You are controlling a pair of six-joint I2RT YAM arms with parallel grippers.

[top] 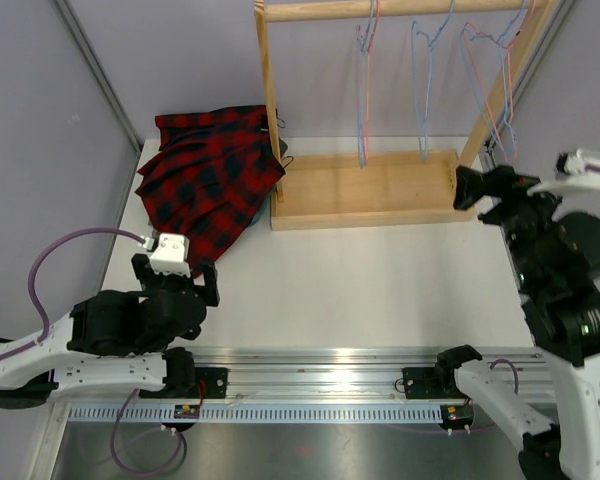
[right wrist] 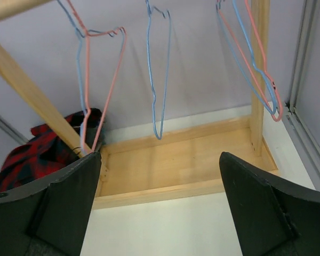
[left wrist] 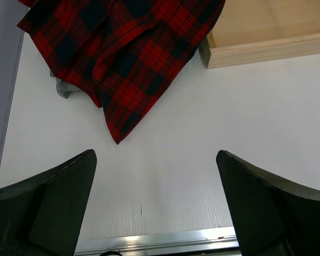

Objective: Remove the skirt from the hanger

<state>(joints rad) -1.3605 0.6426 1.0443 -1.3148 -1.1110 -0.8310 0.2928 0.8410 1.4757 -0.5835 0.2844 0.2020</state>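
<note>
A red and black plaid skirt (top: 205,175) lies in a heap on the table at the back left, beside the wooden rack (top: 365,190). It also shows in the left wrist view (left wrist: 122,53) and, partly, in the right wrist view (right wrist: 34,152). Several blue and pink wire hangers (top: 365,90) hang bare from the rack's top bar; they show in the right wrist view (right wrist: 157,69) too. My left gripper (top: 180,285) is open and empty, just short of the skirt's near tip. My right gripper (top: 485,190) is open and empty at the rack's right end.
The rack's wooden base (right wrist: 181,165) stands at the back of the table. A metal rail (top: 320,365) runs along the near edge. A grey wall (top: 40,150) closes the left side, and a metal frame post (right wrist: 298,58) stands at the right.
</note>
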